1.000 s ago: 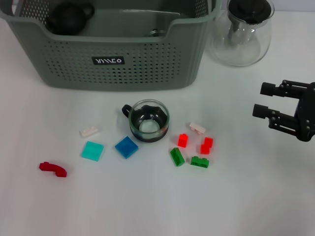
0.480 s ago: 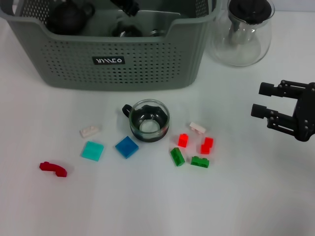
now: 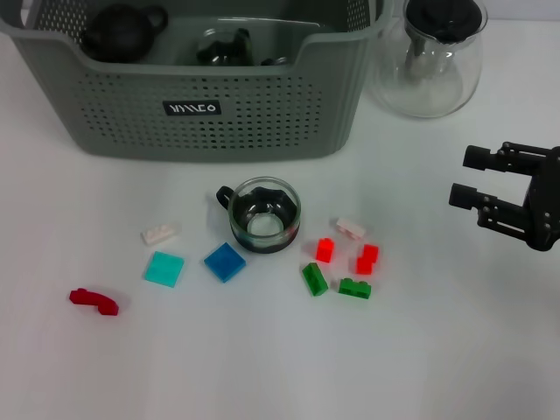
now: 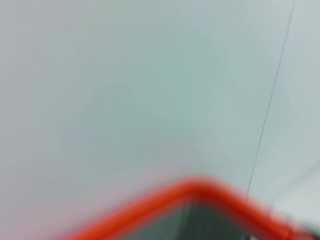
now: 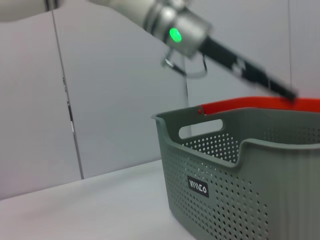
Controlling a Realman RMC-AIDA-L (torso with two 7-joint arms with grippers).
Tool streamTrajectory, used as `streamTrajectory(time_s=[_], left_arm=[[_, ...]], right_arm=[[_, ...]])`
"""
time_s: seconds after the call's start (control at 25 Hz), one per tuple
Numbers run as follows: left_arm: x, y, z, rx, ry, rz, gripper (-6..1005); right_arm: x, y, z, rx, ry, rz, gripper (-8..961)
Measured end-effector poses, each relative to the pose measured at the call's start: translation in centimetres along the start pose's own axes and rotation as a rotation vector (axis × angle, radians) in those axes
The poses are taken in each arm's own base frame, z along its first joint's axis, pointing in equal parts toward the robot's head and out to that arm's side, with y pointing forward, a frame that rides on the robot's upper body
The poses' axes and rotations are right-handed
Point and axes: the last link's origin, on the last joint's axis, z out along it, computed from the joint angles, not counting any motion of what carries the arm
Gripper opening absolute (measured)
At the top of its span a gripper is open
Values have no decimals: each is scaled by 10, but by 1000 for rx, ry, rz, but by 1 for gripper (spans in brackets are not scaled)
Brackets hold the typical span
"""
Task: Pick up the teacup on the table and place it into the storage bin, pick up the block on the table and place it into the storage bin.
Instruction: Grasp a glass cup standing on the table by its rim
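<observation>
Nearest me, toward the table's (image 3: 455, 350) front-left, a red curved piece (image 3: 94, 300) lies with its long axis running left to right. Just beyond it sit a cyan tile (image 3: 164, 268) and a blue tile (image 3: 225, 261), flat and apart, with a white block (image 3: 158, 234) behind the cyan one. Right of centre lies a loose cluster: two green blocks (image 3: 315, 279), two red blocks (image 3: 325, 249) and a second white block (image 3: 351, 228).

The teacup (image 3: 264, 214) stands upright at the table's centre, mouth up, handle pointing left and slightly away from me.

My right gripper (image 3: 467, 178) hangs over the table's right edge, fingers spread apart, empty, pointing left, well clear of the cup.

The bin (image 3: 219, 109) stands at the far edge, label toward me, long axis left to right. Dark vessels rest inside it. A carafe (image 3: 430, 57) stands just beside its right end.

My left gripper: not visible in the head view; in the right wrist view the arm (image 5: 200, 37) reaches above the bin, finger state cannot be told.
</observation>
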Motion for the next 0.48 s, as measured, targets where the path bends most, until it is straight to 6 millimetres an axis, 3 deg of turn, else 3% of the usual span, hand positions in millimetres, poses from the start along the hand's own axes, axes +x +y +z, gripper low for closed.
streamTrajectory(time_s=[0.2, 0.4, 0.48], left_arm=[[-11, 1, -70, -26, 343, -100, 510], [-47, -10, -107, -56, 368, -197, 518], [-73, -11, -118, -146, 376, -231, 518]], right_arm=[[2, 0, -1, 5, -4, 11, 553], [1, -3, -3, 16, -14, 15, 552], [0, -3, -1, 15, -18, 12, 553]])
